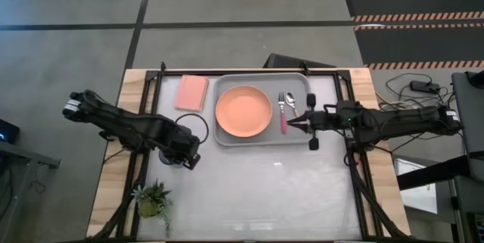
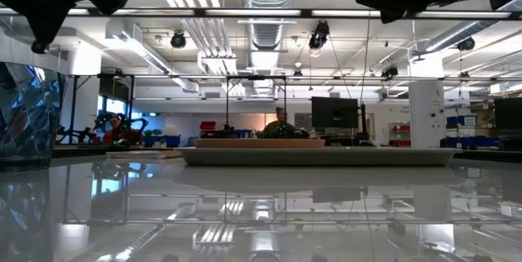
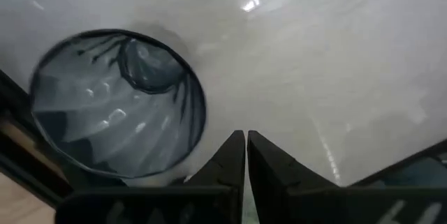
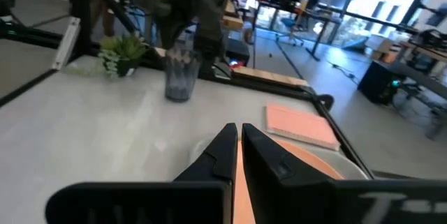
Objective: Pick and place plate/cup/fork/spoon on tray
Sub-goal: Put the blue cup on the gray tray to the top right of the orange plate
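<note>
The grey tray (image 1: 227,133) lies at the table's far middle. On it are the salmon-orange plate (image 1: 243,111), the pink-red-handled fork (image 1: 283,118) and the spoon (image 1: 291,105). The dark translucent cup (image 3: 119,105) stands upright on the bare table at the left; it also shows in the low view (image 2: 28,115) and the right wrist view (image 4: 179,74). My left gripper (image 3: 246,144) is shut above the table, just beside the cup's rim. In the high view my left arm (image 1: 185,158) hides the cup. My right gripper (image 4: 237,140) is shut and empty above the tray's right part (image 1: 297,123).
A pink rectangular pad (image 1: 192,92) lies left of the tray at the far edge. A small potted plant (image 1: 153,199) stands at the near left corner. People sit in the room beyond the table (image 2: 280,123).
</note>
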Controlling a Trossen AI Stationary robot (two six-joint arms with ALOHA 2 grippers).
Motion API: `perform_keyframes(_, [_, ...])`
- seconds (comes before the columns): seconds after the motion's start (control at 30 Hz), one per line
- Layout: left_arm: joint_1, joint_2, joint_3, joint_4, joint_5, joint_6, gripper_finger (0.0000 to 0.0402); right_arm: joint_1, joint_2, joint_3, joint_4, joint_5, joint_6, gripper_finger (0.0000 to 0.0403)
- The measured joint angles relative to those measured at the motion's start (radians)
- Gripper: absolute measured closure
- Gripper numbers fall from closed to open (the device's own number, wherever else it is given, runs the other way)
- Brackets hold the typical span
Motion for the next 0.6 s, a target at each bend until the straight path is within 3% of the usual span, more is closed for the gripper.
perform_keyframes(0.27, [-0.008,-0.008,-0.021,0.001,0.034,-0.028,0.0387,0.0,0.008,0.0,-0.005,-0.016,-0.007,0.039])
perform_keyframes(0.43, [-0.009,-0.009,-0.039,-0.001,0.026,-0.01,0.0321,0.0,0.007,0.0,-0.008,-0.016,-0.019,0.039])
perform_keyframes(0.6, [-0.009,0.003,-0.052,0.0,-0.077,-0.007,0.0253,0.0,0.007,0.0,-0.008,-0.016,-0.025,0.039])
